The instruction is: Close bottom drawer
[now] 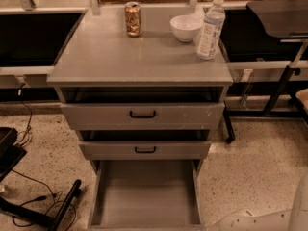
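bottom drawer [144, 192] open, gripper out of view

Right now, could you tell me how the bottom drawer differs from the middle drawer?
The bottom drawer is pulled far out, its plain grey inside showing; the middle drawer is nearly shut. The middle drawer's black handle shows; the bottom drawer's front is out of frame. Both are grey. The gripper is not in view.

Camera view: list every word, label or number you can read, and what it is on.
Can: print too blurred to read.
Water bottle: label too blurred to read.
Bowl, cabinet and bottom drawer: no text.
Gripper: out of view; a white robot part shows bottom right.
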